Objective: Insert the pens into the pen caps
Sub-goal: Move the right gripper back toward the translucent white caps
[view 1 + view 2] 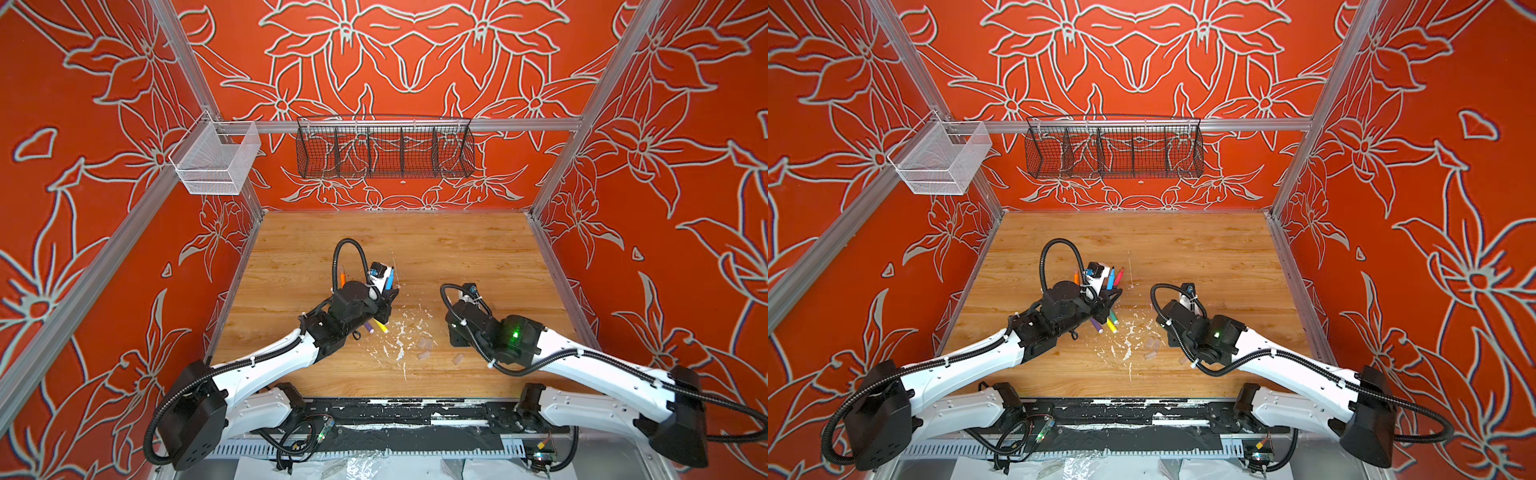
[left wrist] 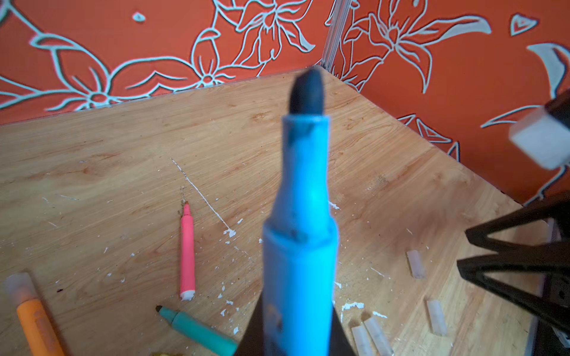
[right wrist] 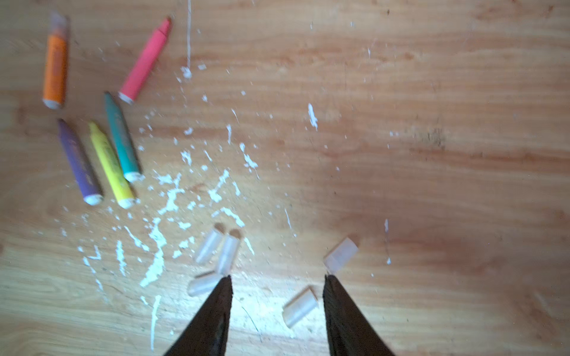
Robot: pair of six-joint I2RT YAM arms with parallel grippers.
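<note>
left arm [image 1: 266, 359] reaching forward, left fingers [image 2: 251, 339] clamped | right arm [image 1: 602, 365] — wrist bent down, right fingers [image 3: 216, 317] apart

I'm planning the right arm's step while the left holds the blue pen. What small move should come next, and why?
Probably lower the right gripper and close on the cap lying between its open jaws: the left gripper grips the uncapped blue pen, so a cap is what's missing.
</note>
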